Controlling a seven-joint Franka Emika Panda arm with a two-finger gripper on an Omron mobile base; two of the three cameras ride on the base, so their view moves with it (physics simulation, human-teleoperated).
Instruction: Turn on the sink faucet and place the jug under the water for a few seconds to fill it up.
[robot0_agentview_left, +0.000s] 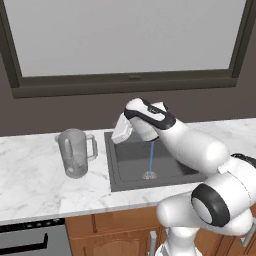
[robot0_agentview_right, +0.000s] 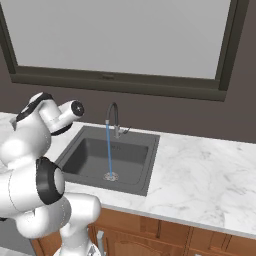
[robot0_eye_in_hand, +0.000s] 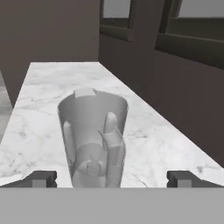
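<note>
Gripper (robot0_eye_in_hand: 112, 178) fingers spread wide apart; ahead I see the translucent grey tapered jug (robot0_eye_in_hand: 93, 139), loop-handled, upright on veined marble counter (robot0_eye_in_hand: 48, 109).

Translucent grey jug (robot0_agentview_left: 75, 152); bright-blue water (robot0_agentview_right: 108, 150); dark-grey sink (robot0_agentview_right: 95, 162) and faucet (robot0_agentview_right: 114, 118); white, grey-veined marble counter (robot0_agentview_right: 200, 175); reddish-brown, seemingly wood-grained cabinets (robot0_agentview_right: 165, 237); dark brown wall (robot0_agentview_right: 190, 112).
</note>
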